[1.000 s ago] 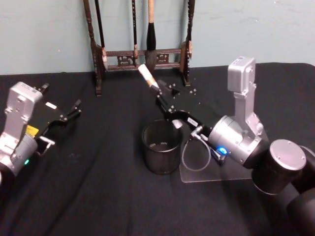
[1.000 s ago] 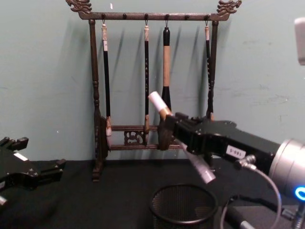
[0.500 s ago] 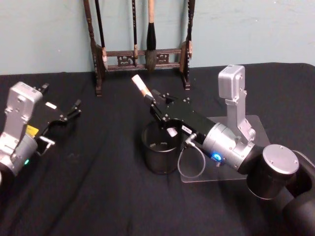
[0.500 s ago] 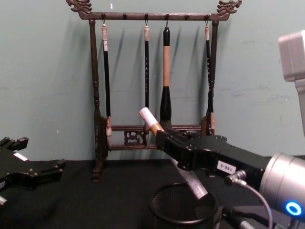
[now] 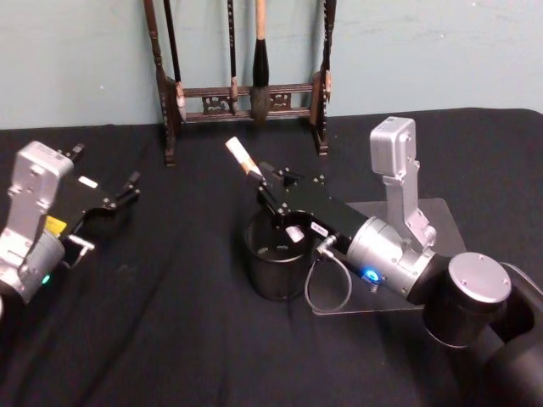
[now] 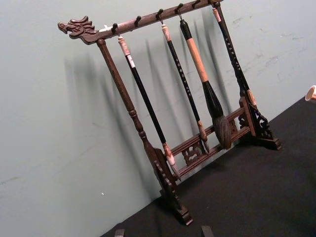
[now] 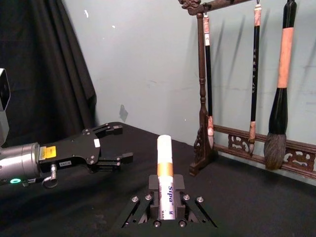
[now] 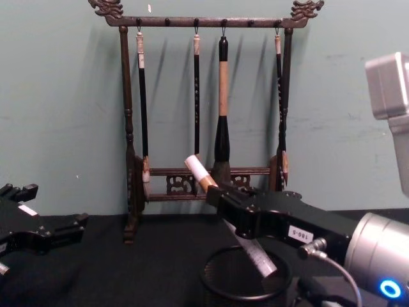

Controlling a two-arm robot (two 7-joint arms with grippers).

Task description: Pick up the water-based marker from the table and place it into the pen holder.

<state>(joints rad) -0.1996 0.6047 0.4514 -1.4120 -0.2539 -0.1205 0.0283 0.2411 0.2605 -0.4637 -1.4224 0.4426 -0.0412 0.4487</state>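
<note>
The water-based marker [image 5: 243, 158], white with an orange band, is tilted, and my right gripper [image 5: 270, 193] is shut on its middle. It hangs over the pen holder [image 5: 271, 284], a round black mesh cup at the table's centre. From the chest view, the marker's [image 8: 199, 173] lower end dips just inside the pen holder's rim [image 8: 208, 276], with the right gripper [image 8: 220, 195] directly above the cup. The right wrist view looks along the marker [image 7: 165, 173] clamped between the fingers. My left gripper [image 5: 119, 199] rests open at the far left, also seen as the left gripper [image 7: 106, 148].
A dark wooden brush rack [image 5: 246, 93] with hanging brushes stands at the table's back, behind the cup; the rack [image 8: 204, 102] looms close behind the marker. A clear plastic sheet [image 5: 441, 225] lies on the black cloth under my right arm.
My right gripper has come down and toward me with the marker. The marker's lower end, above the cup a second ago, now sits inside the rim. The left arm has not moved.
</note>
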